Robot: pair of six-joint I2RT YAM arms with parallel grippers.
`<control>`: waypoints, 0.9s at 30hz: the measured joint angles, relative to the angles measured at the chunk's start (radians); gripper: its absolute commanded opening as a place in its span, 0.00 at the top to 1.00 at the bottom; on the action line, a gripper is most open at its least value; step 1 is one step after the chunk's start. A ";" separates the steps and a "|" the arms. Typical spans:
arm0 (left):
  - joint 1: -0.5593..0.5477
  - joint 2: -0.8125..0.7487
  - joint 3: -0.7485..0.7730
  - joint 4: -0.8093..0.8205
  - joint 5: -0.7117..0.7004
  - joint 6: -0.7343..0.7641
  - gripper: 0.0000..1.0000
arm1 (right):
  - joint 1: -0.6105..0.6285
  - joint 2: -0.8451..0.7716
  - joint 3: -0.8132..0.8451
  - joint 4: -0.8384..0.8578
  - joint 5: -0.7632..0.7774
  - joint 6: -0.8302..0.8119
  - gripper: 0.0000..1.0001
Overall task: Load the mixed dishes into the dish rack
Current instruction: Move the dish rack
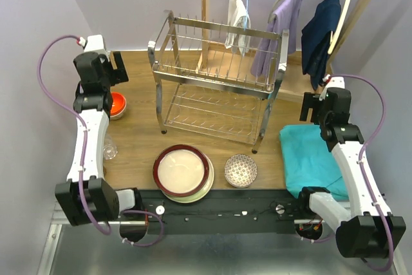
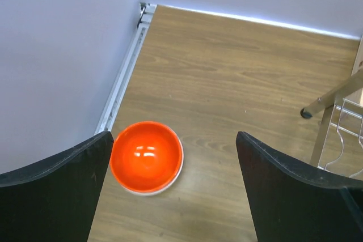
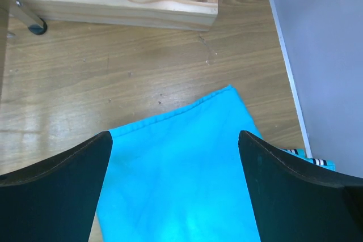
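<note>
1. The mixed dishes all sit on the tabletop (image 1: 138,140). None is in the dish rack (image 1: 215,88), which stands at the far centre.
2. At the far left is the orange bowl (image 2: 146,157). The left pincer (image 2: 173,140) hangs above it, jaws spread wide and holding nothing. The bowl looks small, light and glossy, so probably slippery. I would pinch one wall at the rim, one finger inside and one outside.
3. Nearer, beside the left arm, stands the clear glass (image 1: 110,152). It is likely fragile and hard to read; take it around the body, gently.
4. At the near centre is the plate stack (image 1: 183,172), with a dark-red-rimmed cream plate on top of a pale green one. These are stiff, breakable and probably the heaviest load. They lie flat, so only the raised rim offers a hold.
5. Just right of the stack is the patterned bowl (image 1: 241,170), to be handled like the orange one.
6. At the right, the right pincer (image 3: 173,134) hangs over a teal cloth (image 3: 181,168), jaws wide apart and empty.
7. Only the top view shows every dish and the whole rack.
   - The left wrist view adds the orange bowl's pale outer edge and its small gap from the wall rail, and catches just one rack leg.
   - The right wrist view shows no dish. It shows a striped edge (image 3: 317,161) peeping from under the cloth; what it is, I cannot tell.
</note>
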 measured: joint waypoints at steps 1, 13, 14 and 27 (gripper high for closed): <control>0.000 0.029 0.035 -0.014 0.003 0.000 0.01 | 0.000 -0.006 0.002 -0.001 0.000 0.004 0.00; 0.008 0.402 0.684 -0.153 0.025 -0.023 0.18 | 0.000 0.075 0.130 0.082 0.060 0.065 0.98; 0.008 0.408 0.691 -0.157 0.026 -0.030 0.23 | -0.001 0.092 0.132 0.096 0.063 0.071 0.99; 0.014 0.345 0.494 -0.170 0.168 -0.112 1.00 | -0.066 0.480 0.407 0.256 0.002 0.084 0.99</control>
